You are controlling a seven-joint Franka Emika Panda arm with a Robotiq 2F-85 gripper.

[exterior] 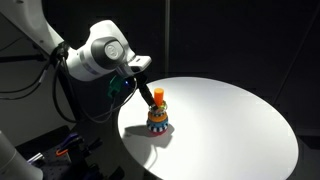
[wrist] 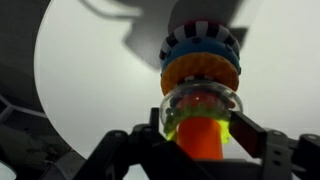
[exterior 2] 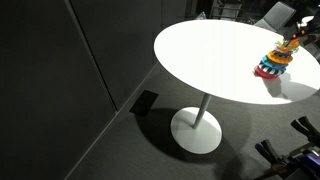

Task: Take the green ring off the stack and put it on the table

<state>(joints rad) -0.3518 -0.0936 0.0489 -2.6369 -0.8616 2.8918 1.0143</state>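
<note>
My end effector (wrist: 198, 136) hung just over the stack (exterior: 158, 120), pointing down along the orange peg (wrist: 200, 148), so that one finger stood on either side of the stack's top. I judged that line-up was chosen because a ring can only leave the stack by sliding straight up the peg.

The green ring (wrist: 200, 108) sat on the stack, around the peg, above the orange ring (wrist: 200, 75) and the blue-and-white ring (wrist: 200, 42) in the wrist view. It lay between my fingers (wrist: 150, 135), level with their tips or just beyond them. The jaws stood parted to about the ring's width. Whether the pads already pressed its rim I could not tell, as the ring's pale edge and the dark fingers ran together there.

In both exterior views the stack stood upright on the table (exterior: 235, 125), nearer the edge on my arm's side than the middle. The bare table around the stack left room to set the ring down. In my judgement the ring was not yet off.
</note>
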